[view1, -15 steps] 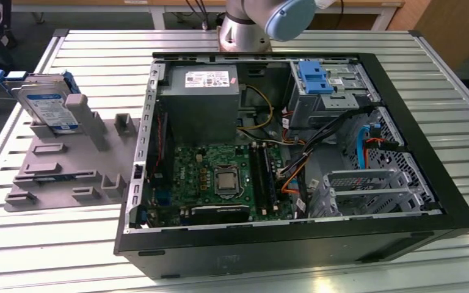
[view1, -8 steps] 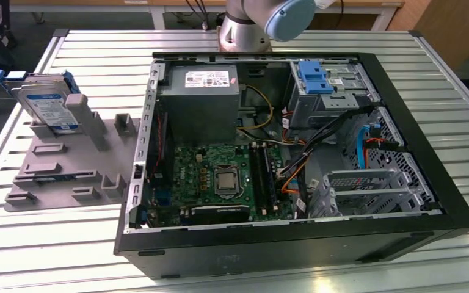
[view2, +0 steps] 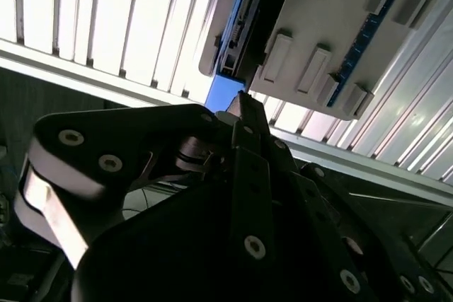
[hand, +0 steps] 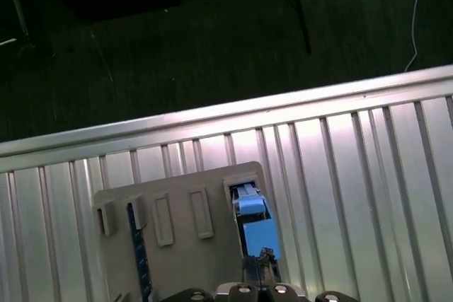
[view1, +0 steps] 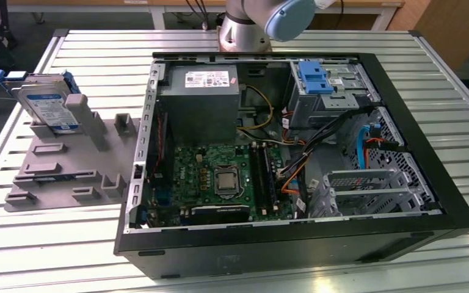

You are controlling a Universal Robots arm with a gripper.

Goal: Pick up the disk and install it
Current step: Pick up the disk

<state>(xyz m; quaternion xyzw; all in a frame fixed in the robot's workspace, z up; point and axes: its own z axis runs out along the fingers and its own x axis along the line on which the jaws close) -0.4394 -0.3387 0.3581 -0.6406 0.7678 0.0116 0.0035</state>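
gripper [view2: 241, 100] linkage looms nearest in the second wrist view, its fingers seemingly together on nothing, lined up with the disk [view1: 46, 104]. the disk stands on edge in the grey fixture [view1: 63, 165], at nine o'clock from the open computer case [view1: 300, 247] in the exterior view. risk: if the gripper came down closed, its tips would strike the blue bracket [hand: 253, 221], tipping or jamming the disk.

disk [view1: 43, 104]: 1 | fixture block [view1: 55, 165]: 1 | computer case [view1: 300, 247]: 1 | table [view1: 55, 244]: 1 | robot arm [view1: 251, 24]: 1
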